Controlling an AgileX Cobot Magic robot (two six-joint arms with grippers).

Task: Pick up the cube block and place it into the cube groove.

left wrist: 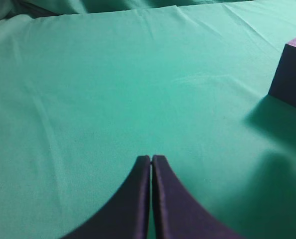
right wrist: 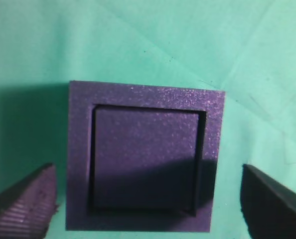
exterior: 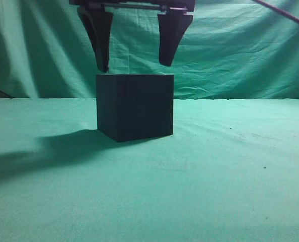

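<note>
The cube groove is a large blackish box (exterior: pixel 134 107) standing on the green cloth. In the right wrist view I look straight down on its purple rim (right wrist: pixel 79 149). The cube block (right wrist: pixel 145 149) sits inside the box's square opening, its top face about level with the rim and thin dark gaps around it. My right gripper (exterior: pixel 135 65) hangs just above the box, open and empty, with its fingers spread wider than the box (right wrist: pixel 147 172). My left gripper (left wrist: pixel 151 158) is shut and empty over bare cloth. A corner of the box (left wrist: pixel 292 74) shows at the right edge of the left wrist view.
Green cloth (exterior: pixel 215 176) covers the table, and a green cloth backdrop (exterior: pixel 240 50) hangs behind it. A dark shadow lies on the cloth left of the box. A thin cable (exterior: pixel 285 14) crosses the upper right corner.
</note>
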